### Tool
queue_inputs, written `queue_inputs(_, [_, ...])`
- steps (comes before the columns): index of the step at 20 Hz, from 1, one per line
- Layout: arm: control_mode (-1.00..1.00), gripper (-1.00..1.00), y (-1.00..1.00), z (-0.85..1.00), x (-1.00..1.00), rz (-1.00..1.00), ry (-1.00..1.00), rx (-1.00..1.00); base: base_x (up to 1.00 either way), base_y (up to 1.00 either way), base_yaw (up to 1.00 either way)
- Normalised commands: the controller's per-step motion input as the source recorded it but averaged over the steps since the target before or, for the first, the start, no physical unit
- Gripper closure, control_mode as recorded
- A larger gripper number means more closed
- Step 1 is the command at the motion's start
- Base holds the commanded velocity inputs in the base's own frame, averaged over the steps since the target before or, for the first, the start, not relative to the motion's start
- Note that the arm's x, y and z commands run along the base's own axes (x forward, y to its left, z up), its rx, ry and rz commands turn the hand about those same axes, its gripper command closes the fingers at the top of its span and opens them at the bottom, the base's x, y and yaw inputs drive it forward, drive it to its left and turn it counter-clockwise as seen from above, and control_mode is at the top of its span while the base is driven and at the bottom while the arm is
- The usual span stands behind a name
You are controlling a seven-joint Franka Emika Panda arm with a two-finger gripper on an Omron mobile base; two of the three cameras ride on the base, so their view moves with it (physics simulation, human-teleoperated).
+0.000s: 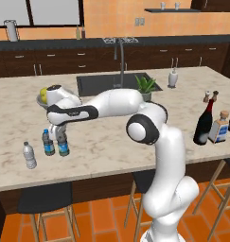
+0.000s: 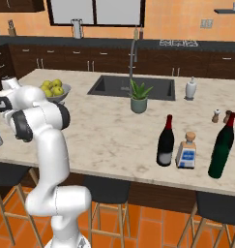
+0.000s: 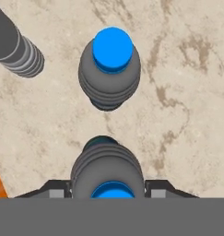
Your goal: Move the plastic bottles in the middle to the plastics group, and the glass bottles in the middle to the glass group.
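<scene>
we are in a rendered kitchen with orange walls, dark cabinets and an orange tiled floor, working at a pale marble island counter (image 1: 111, 142) with a dark sink (image 1: 100, 84) set into it, a potted plant (image 1: 145, 86) beside the sink and a fruit bowl (image 2: 56, 90) of yellow-green fruit behind the arm. stools stand under the counter's near edge.

our gripper (image 1: 60, 133) points straight down over the plastics group at the left end of the counter. from the hand view, its fingers (image 3: 56, 190) are wide apart around the blue-capped water bottle (image 3: 109, 173), one on each side of its neck, and the bottle stands on the counter between them. just ahead of the fingers stands a second blue-capped bottle (image 3: 110, 69), and off to one side the clear bottle (image 1: 30, 155).

we judge the plastic part close to done: the bottle is at its group and only needs releasing. the glass part looks done. well apart from the fingers, toward the other end of the counter, the wine bottle (image 2: 166, 141) and the squat pale bottle (image 2: 187, 150) stand side by side, with another dark bottle (image 2: 222, 146) of the glass group just beyond them. both are already with their group.
</scene>
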Motion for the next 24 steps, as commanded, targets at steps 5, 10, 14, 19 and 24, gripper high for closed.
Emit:
queue_inputs(5, [-1.00, -1.00, -0.28, 0.00, -0.04, -0.01, -0.07, 0.01, 0.00, 0.00, 0.00])
queue_inputs(10, [-1.00, -1.00, -0.17, 0.09, -0.12, 0.00, -0.15, 0.08, 0.00, 0.00, 0.00])
queue_inputs(14, [-1.00, -1.00, -0.19, 0.75, -0.36, 0.00, -0.20, 0.14, 0.00, 0.00, 0.00])
queue_inputs(19, [-1.00, -1.00, -0.58, 0.52, -0.60, -0.01, -0.10, 0.23, 0.00, 0.00, 0.00])
queue_inputs(24, [-1.00, -1.00, -0.90, 0.53, -0.29, -0.08, 0.10, 0.15, 0.00, 0.00, 0.00])
